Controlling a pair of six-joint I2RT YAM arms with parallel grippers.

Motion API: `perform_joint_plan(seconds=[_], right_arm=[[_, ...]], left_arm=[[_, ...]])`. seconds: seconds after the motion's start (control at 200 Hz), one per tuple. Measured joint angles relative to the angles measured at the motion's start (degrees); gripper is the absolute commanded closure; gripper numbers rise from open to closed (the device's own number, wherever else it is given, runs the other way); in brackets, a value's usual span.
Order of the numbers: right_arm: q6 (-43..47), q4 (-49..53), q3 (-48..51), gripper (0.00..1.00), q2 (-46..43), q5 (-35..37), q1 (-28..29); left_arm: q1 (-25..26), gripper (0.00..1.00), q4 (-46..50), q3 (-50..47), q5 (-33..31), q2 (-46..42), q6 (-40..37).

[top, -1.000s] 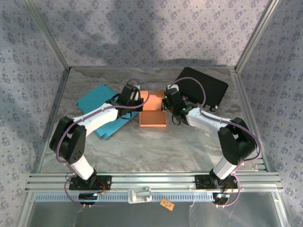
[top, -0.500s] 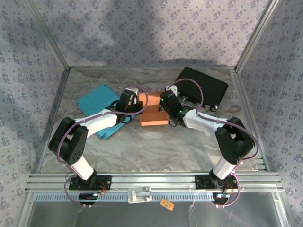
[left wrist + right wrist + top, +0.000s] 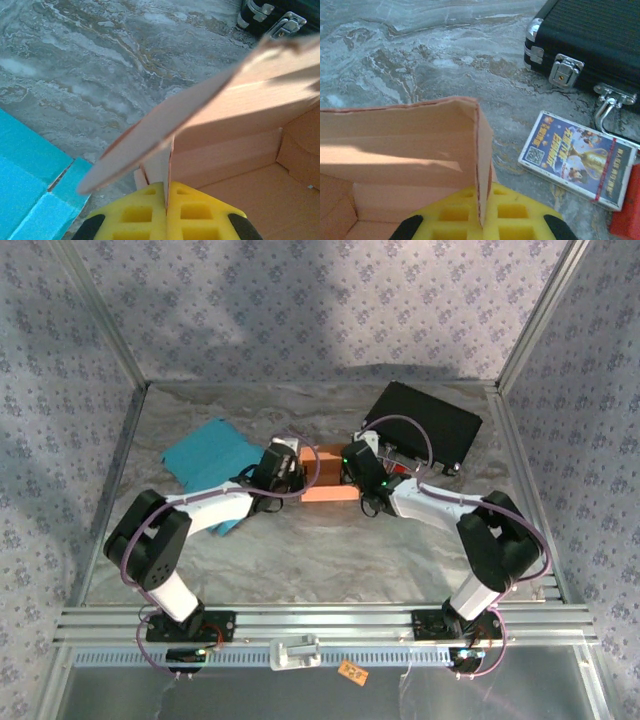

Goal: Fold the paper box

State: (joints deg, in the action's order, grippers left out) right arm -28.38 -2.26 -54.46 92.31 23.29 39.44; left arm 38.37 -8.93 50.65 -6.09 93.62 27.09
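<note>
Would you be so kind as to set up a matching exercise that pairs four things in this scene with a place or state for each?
Column one:
1. orange paper box
2. teal sheet
3. black case
4. card pack

Column two:
A. far right corner
B. lying flat, printed face up
C. middle of the table
D. left side of the table

Pairs: 1-C, 2-D, 3-A, 4-B

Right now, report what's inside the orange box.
Orange box: bare cardboard floor and a folded corner flap, nothing else seen. Its raised wall and the left pincer cover the rest.
</note>
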Motion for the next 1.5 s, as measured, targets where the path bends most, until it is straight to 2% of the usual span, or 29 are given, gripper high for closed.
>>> perform_joint_plan(seconds=[0.155, 0.29, 0.385, 0.485, 0.56, 0.745, 0.815, 0.894, 0.999, 1.179, 1.324, 1.499], right_arm=[[-1.8, 3.0, 0.0, 0.98, -1.2, 0.0, 0.5], [-5.3, 8.6, -0.9, 0.81, -2.2, -0.8, 0.6], [-9.7, 13.5, -2.3, 0.6, -3.6, -2.7, 0.6], [-14.5, 18.2, -3.1, 0.48, -7.0, -5.2, 0.6], [-18.4, 21.0, -3.1, 0.44, -9.9, -7.2, 0.6], [-30.9, 26.8, -1.7, 0.45, -17.7, -12.0, 0.4], [-36.7, 28.2, -1.2, 0.51, -20.2, -13.3, 0.1], [-44.3, 29.9, -2.2, 0.51, -21.0, -14.7, -0.5], [-54.3, 33.7, -7.1, 0.51, -17.9, -17.3, -1.4], [-68.5, 32.2, -11.5, 0.49, -12.0, -21.1, -1.9], [-73.8, 31.0, -16.3, 0.49, -6.2, -22.5, -2.7], [-75.8, 29.1, -20.4, 0.51, -1.5, -23.8, -4.4]], left_arm=[[1.4, 1.0, -1.1, -1.4, -2.4, -0.7, 0.0], [2.4, 1.0, -1.2, -1.7, -3.8, -0.9, 0.0], [2.7, 1.0, -1.2, -1.7, -4.1, -0.9, 0.0], [2.7, 1.0, -1.2, -1.7, -4.3, -0.9, 0.0], [2.7, 1.0, -1.2, -1.7, -4.2, -0.9, 0.0], [3.1, 1.0, -1.2, -1.7, -4.7, -0.7, 0.0], [3.3, 1.0, -1.2, -1.7, -4.9, -0.6, 0.0], [3.4, 1.0, -1.2, -1.7, -5.1, -0.6, 0.1], [3.6, 1.0, -1.2, -1.7, -5.4, -0.6, 0.5], [4.5, 1.0, -1.2, -1.7, -6.4, -0.6, 0.7], [4.9, 1.0, -1.2, -1.7, -7.1, -0.5, 0.7], [4.9, 1.0, -1.2, -1.7, -7.3, -0.5, 0.7]])
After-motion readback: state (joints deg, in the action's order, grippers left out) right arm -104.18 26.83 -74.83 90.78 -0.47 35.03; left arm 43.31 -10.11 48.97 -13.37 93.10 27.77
